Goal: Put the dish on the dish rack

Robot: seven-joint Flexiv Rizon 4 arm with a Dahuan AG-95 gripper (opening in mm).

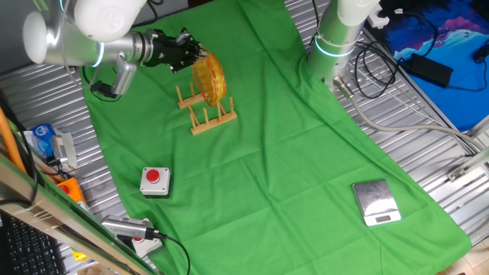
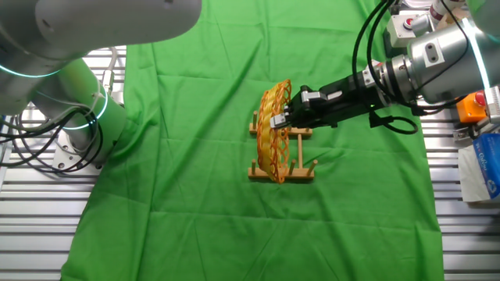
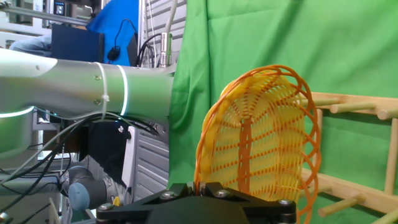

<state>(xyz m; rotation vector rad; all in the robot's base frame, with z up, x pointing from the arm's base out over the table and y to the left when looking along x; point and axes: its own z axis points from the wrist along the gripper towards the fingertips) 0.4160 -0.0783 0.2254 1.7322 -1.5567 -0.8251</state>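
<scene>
The dish [image 1: 208, 76] is a yellow woven wicker oval with an orange-red centre streak. It is held on edge above the pegs of the dish rack [image 1: 212, 121], a small light-brown wooden rack on the green cloth. My gripper [image 1: 189, 52] reaches in from the left and is shut on the dish's upper rim. In the other fixed view the dish [image 2: 274, 134] is held upright above the rack [image 2: 301, 170] with the gripper [image 2: 284, 119] at its rim. In the hand view the dish [image 3: 261, 137] fills the middle, the rack pegs [image 3: 356, 107] lie behind it, and the gripper [image 3: 200, 185] pinches its rim.
A grey box with a red button [image 1: 155, 180] sits on the cloth in front of the rack. A square silver scale [image 1: 376, 202] lies at the right front. A second arm's base [image 1: 337, 37] stands at the back. Cables and clutter lie off the cloth's edges.
</scene>
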